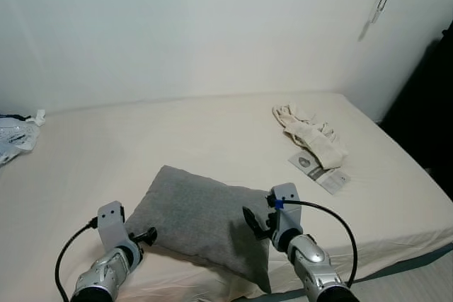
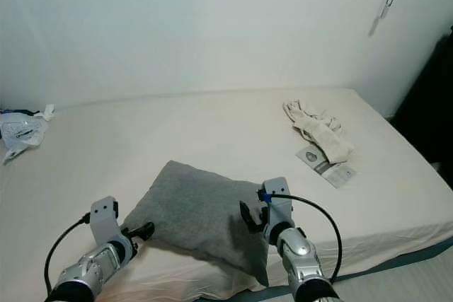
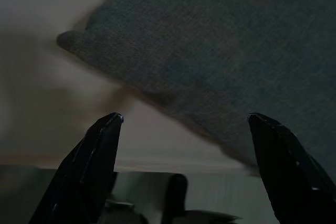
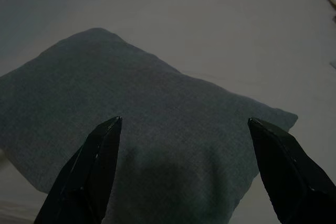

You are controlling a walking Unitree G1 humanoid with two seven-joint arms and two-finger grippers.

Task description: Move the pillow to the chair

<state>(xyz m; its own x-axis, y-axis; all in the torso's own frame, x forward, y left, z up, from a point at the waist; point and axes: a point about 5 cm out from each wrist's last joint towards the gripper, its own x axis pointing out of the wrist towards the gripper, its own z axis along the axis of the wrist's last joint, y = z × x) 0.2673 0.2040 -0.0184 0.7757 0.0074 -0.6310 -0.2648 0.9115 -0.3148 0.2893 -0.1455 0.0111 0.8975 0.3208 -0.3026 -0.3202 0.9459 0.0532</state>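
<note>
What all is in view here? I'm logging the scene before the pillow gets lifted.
pillow: one, grey, near edge of the bed, between the two pincers.
bed: one, cream sheet, against the white wall.
cloth: one, cream, crumpled, far right of the bed.
leaflet: one, white and grey, beside the cloth.
plastic bag: one, clear, left edge of the bed.
left pincer: one, black fingers, open at the pillow's left edge.
right pincer: one, black fingers, open over the pillow's right side.
</note>
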